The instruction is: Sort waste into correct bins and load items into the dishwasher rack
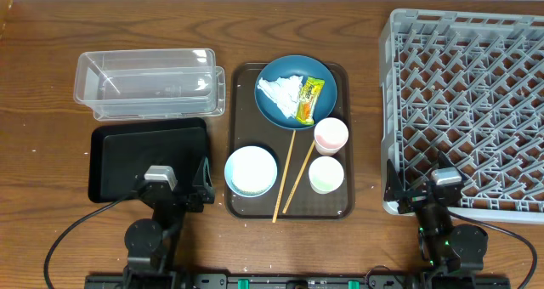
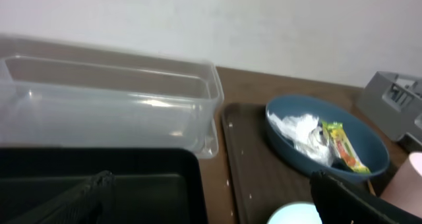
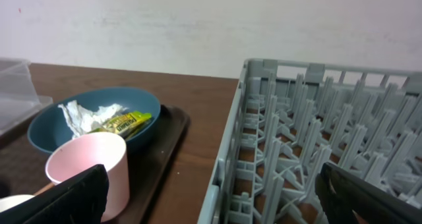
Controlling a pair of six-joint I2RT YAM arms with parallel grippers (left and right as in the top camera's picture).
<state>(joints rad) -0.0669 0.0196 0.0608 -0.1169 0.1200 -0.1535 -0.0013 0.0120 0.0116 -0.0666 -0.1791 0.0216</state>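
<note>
On the middle of the wooden table sits a brown serving tray. At its 12 o'clock end is a dark blue plate. A crumpled white tissue lies on the plate, and a yellow and green snack wrapper lies on it too, at the tissue's 3 o'clock side, touching it. At 4 o'clock from the plate stands a pink cup, upright and just beside the plate's edge. At 6 o'clock from the pink cup stands a pale whitish cup. A white bowl sits at 9 o'clock from that cup. Two thin wooden chopsticks lie slanted between the bowl and the cups. At 3 o'clock from the tray is the big grey dishwasher rack. At 9 o'clock from the plate is a clear plastic tub, and a black tray lies at the tub's 6 o'clock side. The left gripper hangs over the black tray with its fingers spread wide and nothing in them. The right gripper is near the rack's 7 o'clock corner, fingers also spread wide and holding nothing.
</note>
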